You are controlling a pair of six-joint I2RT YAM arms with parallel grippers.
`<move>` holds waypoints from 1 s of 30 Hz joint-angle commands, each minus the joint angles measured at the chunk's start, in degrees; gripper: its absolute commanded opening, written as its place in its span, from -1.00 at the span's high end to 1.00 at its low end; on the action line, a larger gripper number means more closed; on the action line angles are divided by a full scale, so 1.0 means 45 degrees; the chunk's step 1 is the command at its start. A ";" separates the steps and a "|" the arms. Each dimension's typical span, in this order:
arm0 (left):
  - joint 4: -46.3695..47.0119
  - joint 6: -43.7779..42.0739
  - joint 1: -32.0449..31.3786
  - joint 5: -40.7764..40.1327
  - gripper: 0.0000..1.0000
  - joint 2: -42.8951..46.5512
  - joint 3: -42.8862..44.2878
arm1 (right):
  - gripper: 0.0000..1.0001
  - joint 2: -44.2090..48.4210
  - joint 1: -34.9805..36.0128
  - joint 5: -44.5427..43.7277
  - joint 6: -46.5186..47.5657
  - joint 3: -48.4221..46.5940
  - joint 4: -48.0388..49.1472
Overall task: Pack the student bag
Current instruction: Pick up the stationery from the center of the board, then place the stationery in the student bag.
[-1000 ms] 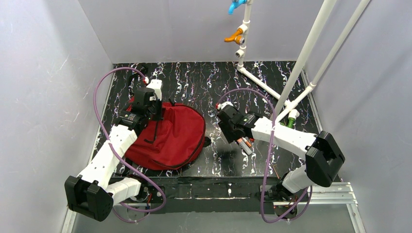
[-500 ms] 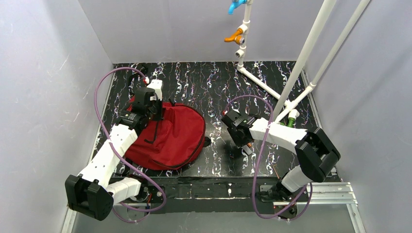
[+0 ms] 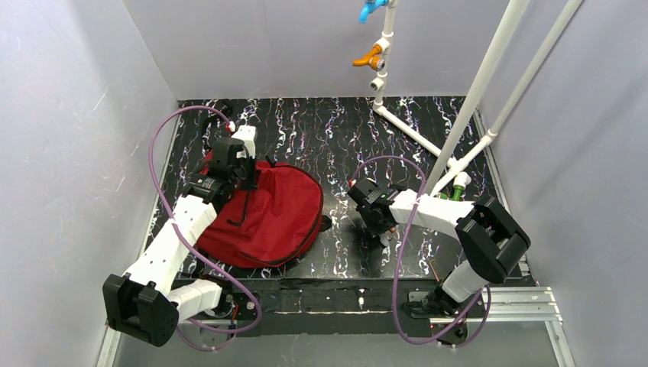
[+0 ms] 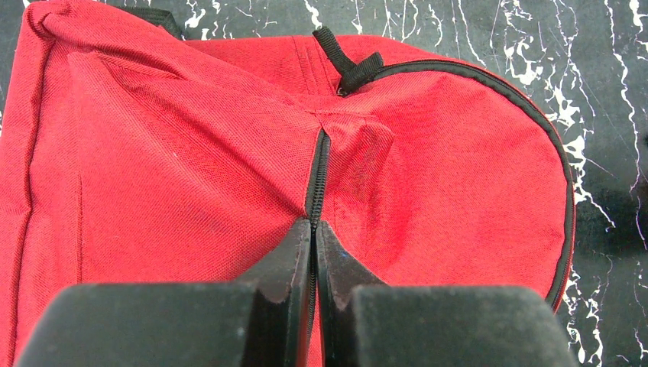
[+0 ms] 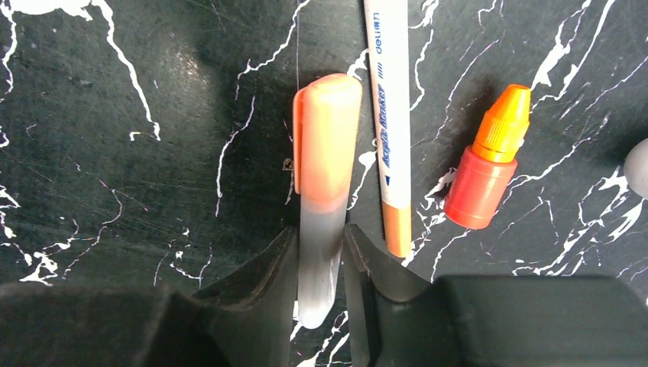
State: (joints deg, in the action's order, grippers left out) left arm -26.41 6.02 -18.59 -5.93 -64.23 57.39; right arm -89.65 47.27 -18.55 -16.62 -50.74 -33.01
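Left tool [image 4: 313,229], fingers together, pinched the zip seam of the bag [image 4: 168,153], which lay directly under it at the left of the bench [image 3: 344,138]. Right tool [image 5: 321,235], well apart from the bag, clamped an orange-capped pen [image 5: 327,138] lying beside a marker [image 5: 390,115] and a bottle [image 5: 485,172].

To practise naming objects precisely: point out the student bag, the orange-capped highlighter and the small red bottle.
student bag [image 3: 271,218]: top view, red front panel.
orange-capped highlighter [image 5: 327,138]: right wrist view, its cap.
small red bottle [image 5: 477,187]: right wrist view, its body.
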 commanded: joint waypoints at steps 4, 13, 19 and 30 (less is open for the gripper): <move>-0.0087 0.0103 -0.0208 0.0427 1.00 0.0057 0.0278 | 0.43 -0.0257 0.0024 0.0608 -0.0383 0.0243 0.0613; -0.0087 0.0090 -0.0231 0.0456 1.00 0.0052 0.0314 | 0.85 0.1489 0.0043 0.3018 -0.0249 -0.1151 0.1125; -0.0087 0.0093 -0.0228 0.0436 1.00 0.0053 0.0304 | 0.95 0.0144 0.0135 0.9327 -0.3108 -0.1851 0.6675; -0.0085 0.0034 -0.0272 0.0140 1.00 0.0173 0.0258 | 0.97 -0.5738 0.1725 1.1509 -1.0058 -0.5276 1.6912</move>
State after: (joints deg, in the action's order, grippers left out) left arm -26.46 6.00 -19.00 -6.20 -64.42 57.39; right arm -111.00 53.69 30.04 -47.31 -70.52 19.81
